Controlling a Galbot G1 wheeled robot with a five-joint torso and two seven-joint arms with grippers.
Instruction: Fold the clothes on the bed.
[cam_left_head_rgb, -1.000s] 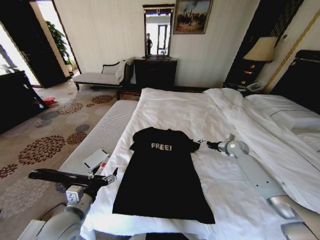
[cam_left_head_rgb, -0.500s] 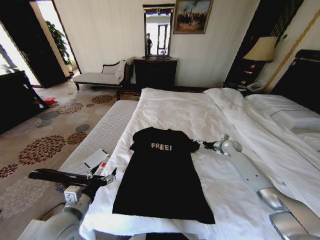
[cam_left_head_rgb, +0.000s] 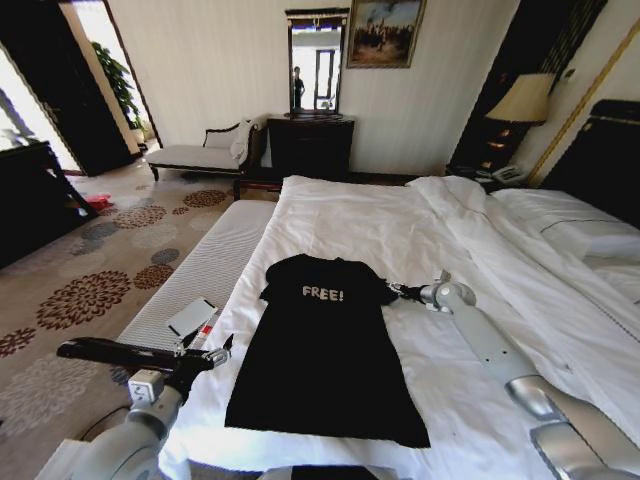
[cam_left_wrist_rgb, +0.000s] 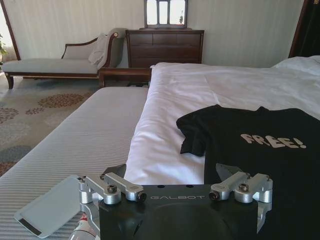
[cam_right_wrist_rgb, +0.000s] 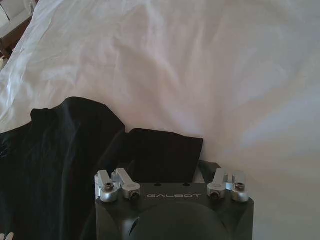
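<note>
Garment: black T-shirt (cam_left_head_rgb: 325, 345) lies flat, chest up, in the lower centre of the head view, on the near part of the bed (cam_left_head_rgb: 440, 225). Pale "FREE!" lettering (cam_left_head_rgb: 323, 293) faces the camera; collar points toward the top of the frame, hem toward the bottom.

Bed: white duvet and sheets fill the centre and right of the head view; dark headboard at the right edge.

Right gripper (cam_left_head_rgb: 395, 289): centre-right of the head view, at the tip of the shirt's right-hand sleeve. In the right wrist view the gripper (cam_right_wrist_rgb: 160, 167) has the black sleeve end (cam_right_wrist_rgb: 165, 152) lying between its spread fingers; the fingers stand apart on either side of the cloth, and whether they touch it cannot be told.

Left gripper (cam_left_head_rgb: 228, 345): lower left of the head view, at the bed's edge just beside the shirt's left side. In the left wrist view the gripper (cam_left_wrist_rgb: 172, 170) has its fingers spread wide, nothing between them, aimed at the shirt's left sleeve (cam_left_wrist_rgb: 192, 135).

Bench: narrow grey-white cushioned bench (cam_left_head_rgb: 200, 275) runs alongside the bed at left of the head view.

On bench: a flat pale device (cam_left_head_rgb: 191, 317) lies near the left arm.

Background: dark dresser (cam_left_head_rgb: 310, 145) with mirror against the far wall, top centre; chaise (cam_left_head_rgb: 205, 150) to its left; lamp (cam_left_head_rgb: 523, 98) at upper right.
</note>
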